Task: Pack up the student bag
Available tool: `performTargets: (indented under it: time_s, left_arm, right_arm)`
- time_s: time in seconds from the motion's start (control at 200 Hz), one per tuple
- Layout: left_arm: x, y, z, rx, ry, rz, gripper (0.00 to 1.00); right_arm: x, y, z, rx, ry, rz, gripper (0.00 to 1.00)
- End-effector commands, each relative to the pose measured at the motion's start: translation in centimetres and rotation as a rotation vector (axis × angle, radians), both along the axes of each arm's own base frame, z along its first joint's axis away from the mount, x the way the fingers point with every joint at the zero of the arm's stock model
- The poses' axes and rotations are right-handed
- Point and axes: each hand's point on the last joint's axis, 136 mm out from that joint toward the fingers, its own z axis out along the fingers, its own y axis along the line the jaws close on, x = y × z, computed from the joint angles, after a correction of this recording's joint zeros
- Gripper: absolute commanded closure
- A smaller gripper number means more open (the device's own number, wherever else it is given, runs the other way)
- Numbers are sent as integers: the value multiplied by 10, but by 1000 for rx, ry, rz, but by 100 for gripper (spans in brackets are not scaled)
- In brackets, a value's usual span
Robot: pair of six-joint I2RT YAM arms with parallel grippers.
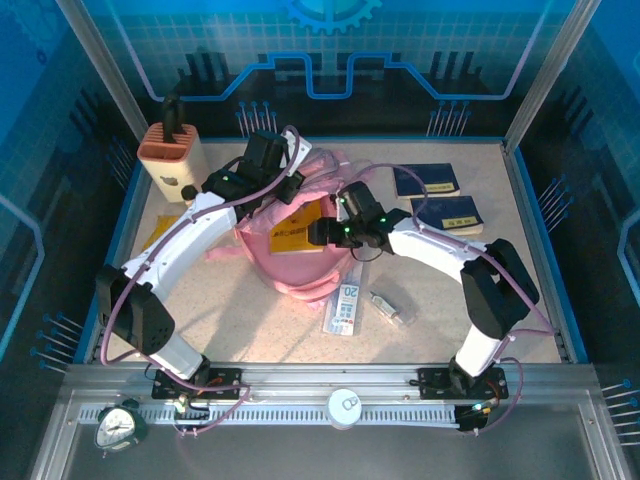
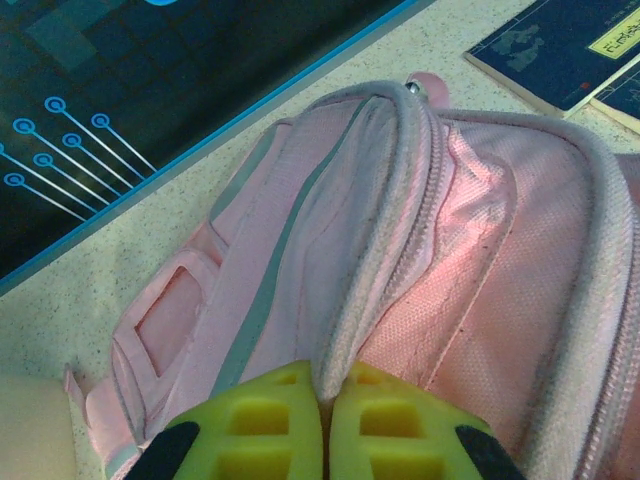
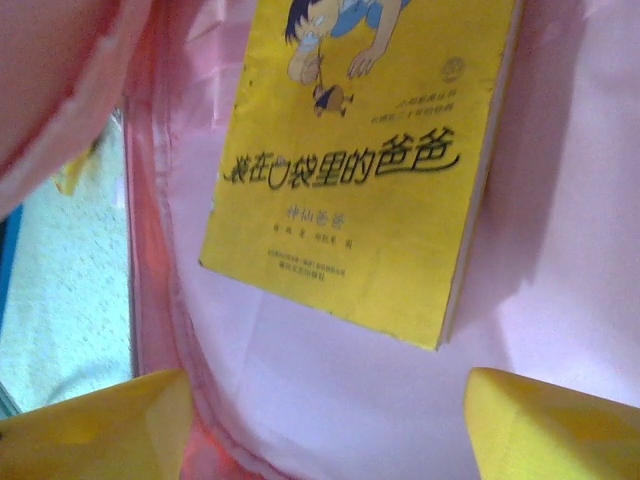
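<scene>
top external view: the pink backpack lies in the middle of the desk with its mouth gaping upward, and both my arms reach in over it. my left end effector is at the far left rim of the bag. in the left wrist view its yellow-green fingers are pressed together on a fold of the zip edge, with the pink cloth pinched between them and rising out of the grip. the mesh-textured pocket panels and a pale grey strip spread out beyond the pinch.

my right end effector hangs over the opening, just beside a yellow book that sits inside the bag. in the right wrist view my two yellow fingers stand wide apart at the bottom corners, over bare pale pink lining. the book lies on that lining, cover up, with black chinese lettering and a cartoon figure, apart from both fingers.

to the right of the bag, two dark blue books lie side by side near the far edge of the desk. a tan knife block stands at the far left corner, close to my left arm. a long flat packet lies on the desk just in front of the bag.
</scene>
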Motion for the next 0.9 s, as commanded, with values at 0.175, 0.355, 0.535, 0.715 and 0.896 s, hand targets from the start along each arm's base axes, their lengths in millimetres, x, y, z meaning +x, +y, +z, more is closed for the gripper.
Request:
performTargets:
  time_s: [0.175, 0.355, 0.535, 0.715, 0.896]
  left_arm:
    - [5, -5, 51, -87, -148, -24, 100]
    - [3, -5, 51, -85, -141, -30, 100]
    - [2, -2, 50, -79, -139, -26, 100]
    - [1, 0, 46, -74, -132, -26, 100]
    - [2, 2, 42, -73, -126, -21, 100]
  right_arm:
    - [-27, 46, -35, -46, -9, 120, 61]
    - [-6, 62, -48, -2, -66, 98, 75]
    - [25, 47, -47, -79, -162, 23, 80]
    - [37, 35, -40, -109, -211, 0, 80]
    - [13, 43, -21, -88, -253, 94, 75]
